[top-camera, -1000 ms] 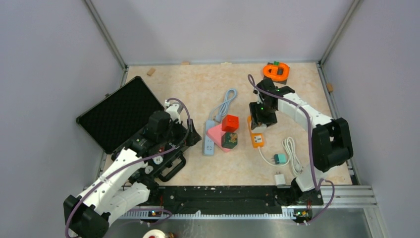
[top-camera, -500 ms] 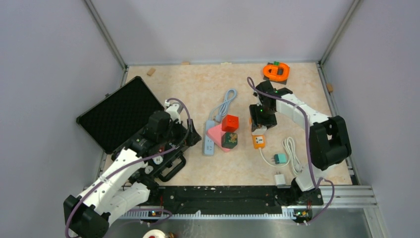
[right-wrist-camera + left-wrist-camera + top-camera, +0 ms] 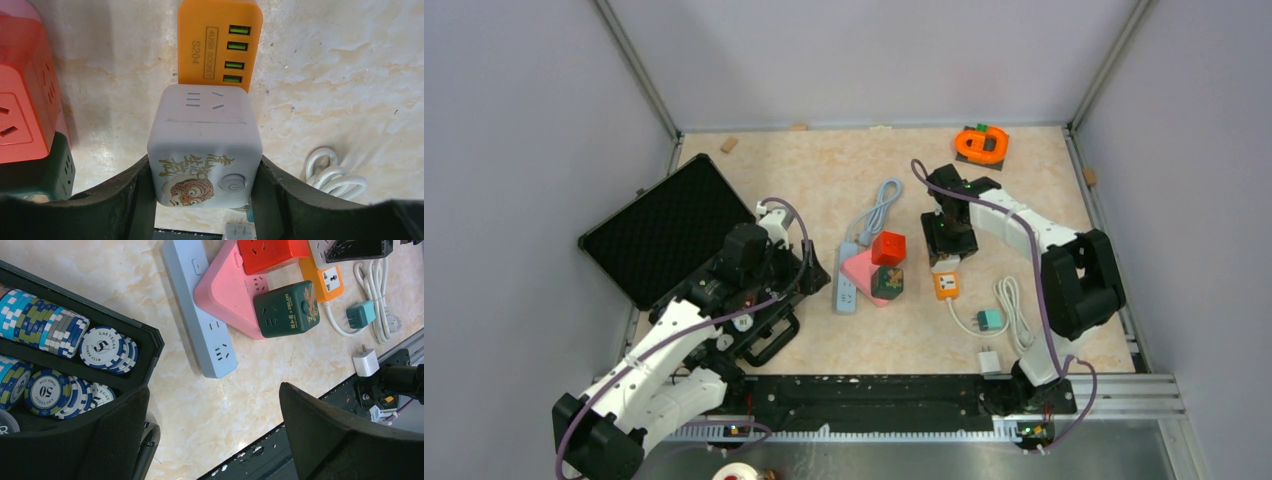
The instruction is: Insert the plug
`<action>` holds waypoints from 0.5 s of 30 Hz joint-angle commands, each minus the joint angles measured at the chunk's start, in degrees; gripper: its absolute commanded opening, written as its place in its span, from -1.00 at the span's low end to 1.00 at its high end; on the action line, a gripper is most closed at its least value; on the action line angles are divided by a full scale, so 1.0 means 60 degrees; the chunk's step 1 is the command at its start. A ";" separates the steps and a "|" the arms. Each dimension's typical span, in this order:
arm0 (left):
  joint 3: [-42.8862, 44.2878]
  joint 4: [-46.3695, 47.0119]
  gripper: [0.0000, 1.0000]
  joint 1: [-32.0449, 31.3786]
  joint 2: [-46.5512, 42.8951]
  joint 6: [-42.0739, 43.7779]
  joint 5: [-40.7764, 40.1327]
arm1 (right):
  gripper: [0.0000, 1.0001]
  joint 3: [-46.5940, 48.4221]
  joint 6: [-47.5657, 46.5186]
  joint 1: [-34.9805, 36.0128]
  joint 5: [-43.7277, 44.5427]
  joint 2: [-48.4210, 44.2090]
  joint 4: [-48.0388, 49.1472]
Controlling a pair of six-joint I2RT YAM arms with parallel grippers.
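My right gripper [image 3: 204, 172] is shut on a pale grey cube socket [image 3: 205, 145] with a tiger picture and a power button. It holds the cube just above the middle of an orange USB socket [image 3: 220, 45] lying on the table. From above, the right gripper [image 3: 947, 245] is seen beside the red cube socket [image 3: 888, 247]. A teal plug [image 3: 990, 320] on a coiled white cable [image 3: 1014, 305] lies nearer the arm bases, with a white charger plug [image 3: 989, 360] below it. My left gripper [image 3: 212, 405] hangs open over bare table, holding nothing.
A blue power strip [image 3: 847, 280], a pink triangular socket [image 3: 860, 270] and a dark green cube socket [image 3: 887, 282] crowd the middle. An open black case [image 3: 664, 225] with poker chips [image 3: 50, 330] lies at the left. An orange object [image 3: 982, 144] sits at the far right corner.
My right gripper has lowered slightly with the grey cube. The left arm has not moved.
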 commanded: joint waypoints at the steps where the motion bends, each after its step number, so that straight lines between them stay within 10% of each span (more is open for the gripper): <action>1: 0.0182 0.0350 0.98 0.0025 -0.0129 0.0156 0.0119 | -1.00 -0.0501 0.0162 0.0287 0.0765 0.1081 -0.0057; 15: 0.0274 0.0334 0.97 0.0021 -0.0170 0.0170 0.0118 | -1.00 -0.2108 0.0367 0.0494 0.0252 0.1688 0.0864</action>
